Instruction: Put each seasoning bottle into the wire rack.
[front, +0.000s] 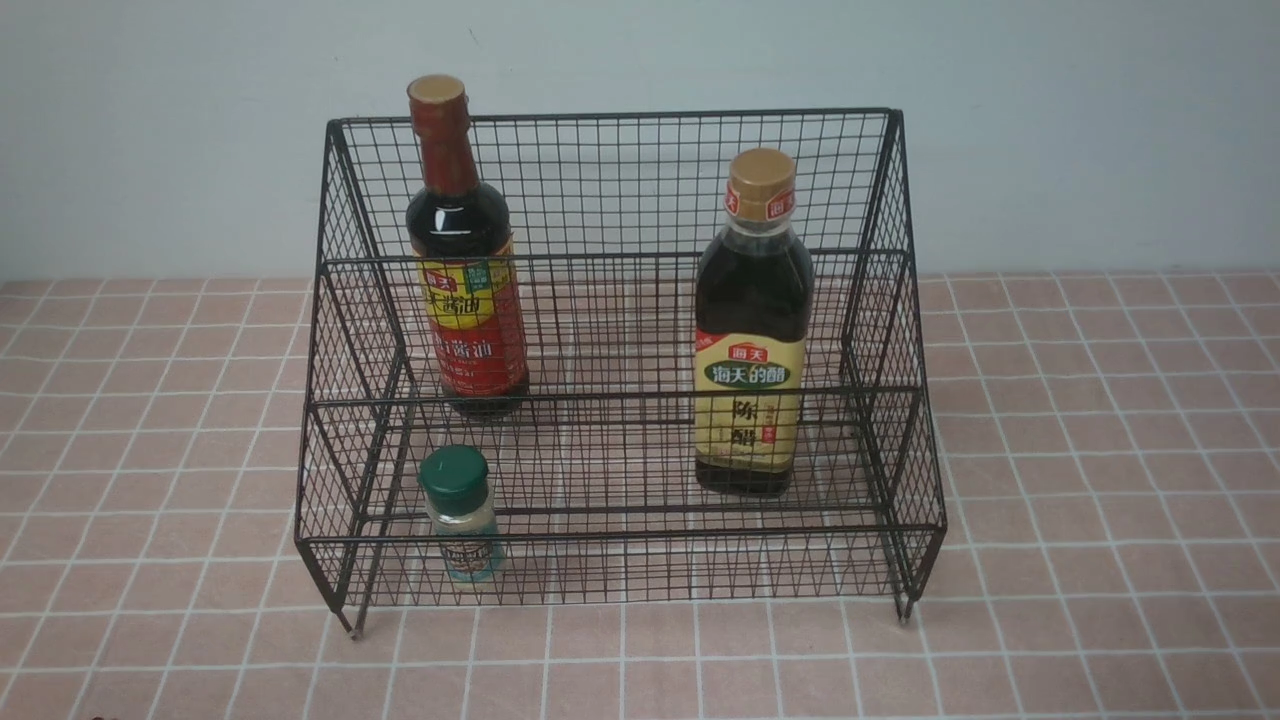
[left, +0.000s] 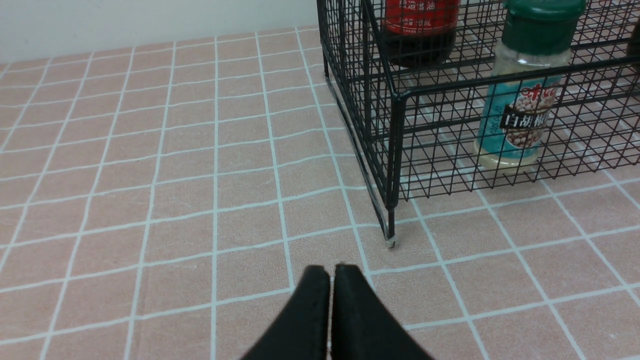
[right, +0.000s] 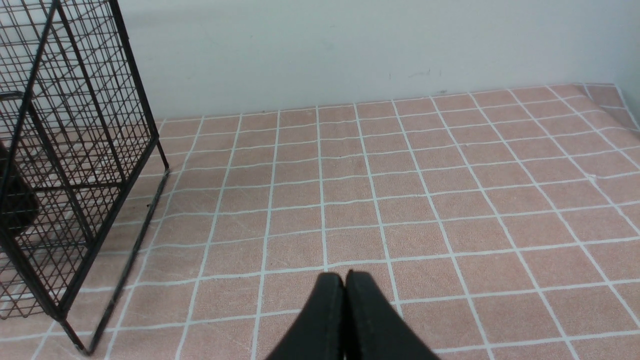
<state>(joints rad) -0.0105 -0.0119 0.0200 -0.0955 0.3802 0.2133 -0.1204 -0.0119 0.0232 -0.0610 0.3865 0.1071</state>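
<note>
Black wire rack (front: 620, 400) holds three upright bottles (glass-looking, likely heavy, slick; best gripped mid-body), both end effectors pressed together, empty.

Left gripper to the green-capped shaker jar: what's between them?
In the left wrist view: bare tiled tablecloth, then the wire rack front mesh. The left gripper is shut; the jar stands inside.

We see the rack (front: 620, 260) standing on the table (front: 1100, 450) before the wall (front: 1080, 120). In it, the tall bottle (front: 463, 260) stands far left, the small jar (front: 460, 515) near left before it, and the other bottle (front: 752, 330) right.
</note>
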